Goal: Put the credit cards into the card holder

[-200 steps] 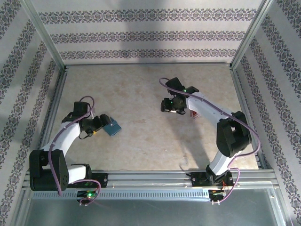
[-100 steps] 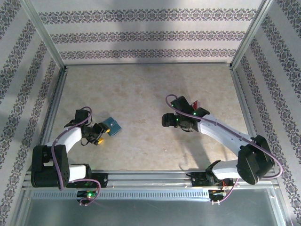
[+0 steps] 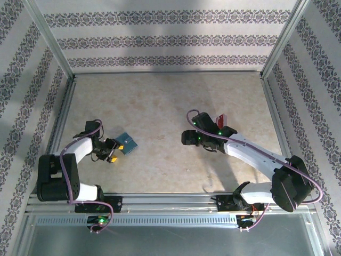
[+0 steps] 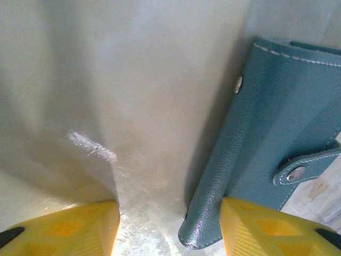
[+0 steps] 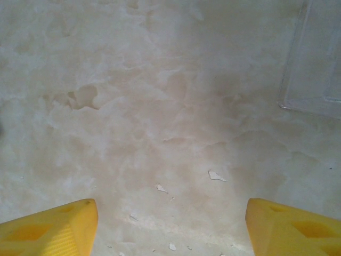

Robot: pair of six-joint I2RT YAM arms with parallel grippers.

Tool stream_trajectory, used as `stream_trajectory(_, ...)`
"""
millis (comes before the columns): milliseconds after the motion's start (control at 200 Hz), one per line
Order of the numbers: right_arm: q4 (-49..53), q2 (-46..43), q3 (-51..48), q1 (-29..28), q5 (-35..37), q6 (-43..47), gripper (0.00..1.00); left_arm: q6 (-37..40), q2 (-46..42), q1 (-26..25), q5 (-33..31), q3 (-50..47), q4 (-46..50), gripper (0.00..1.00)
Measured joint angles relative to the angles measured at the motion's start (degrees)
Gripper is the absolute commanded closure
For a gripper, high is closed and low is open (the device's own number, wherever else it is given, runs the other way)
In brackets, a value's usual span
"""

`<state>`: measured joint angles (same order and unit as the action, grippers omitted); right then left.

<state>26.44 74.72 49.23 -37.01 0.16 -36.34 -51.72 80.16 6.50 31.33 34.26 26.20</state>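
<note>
**Both arms drawn back toward 6 o'clock, claws left apart**

Since a second ago, the left arm has been folded back toward its base, and the left gripper (image 3: 112, 153) has been pulled a little away from the card holder (image 3: 127, 143). The right arm has been swung toward 6 o'clock, so that the right gripper (image 3: 187, 137) is now carried nearer the middle of the table (image 3: 154, 101).

In the top view, the card holder is seen lying flat on the table at 2 o'clock from the left gripper, just beside it. In the left wrist view, the left gripper (image 4: 169, 229) is shown with its yellow fingers (image 4: 64, 229) spread apart and nothing clamped between them. The teal card holder (image 4: 266, 122) is seen folded shut, with its snap strap (image 4: 303, 166) fastened, and its near corner is placed just inside the right-hand finger; whether they touch cannot be told.

In the right wrist view, the right gripper (image 5: 170, 229) is likewise held wide apart over bare table, with nothing held. A clear plastic case is partly seen at 1 o'clock. In the top view, a red card (image 3: 219, 118) is partly shown at 2 o'clock from the right gripper, behind the arm.
</note>
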Motion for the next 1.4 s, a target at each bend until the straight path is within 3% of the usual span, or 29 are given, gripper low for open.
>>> stream_trajectory(160,-0.2,0.0,-0.1,-0.3,0.3,-0.3,0.26,-0.7,-1.1,0.0,0.6,0.2,-0.6,0.45)
stream_trajectory(305,-0.2,0.0,-0.1,-0.4,0.5,-0.5,0.26,-0.9,-0.3,-1.6,3.8,0.1,-11.0,0.49)
stream_trajectory(500,-0.2,0.1,-0.1,-0.4,0.5,-0.9,0.26,-0.9,-0.3,-1.9,5.5,0.6,-16.4,0.52)
stream_trajectory(894,-0.2,0.7,-0.1,-0.4,0.5,-1.0,0.26,1.7,3.6,-2.0,3.5,1.2,-15.9,0.52)
stream_trajectory(1404,-0.2,0.9,-0.1,-0.8,0.5,-1.0,0.27,2.4,7.8,-2.4,2.3,4.1,-13.1,0.68)
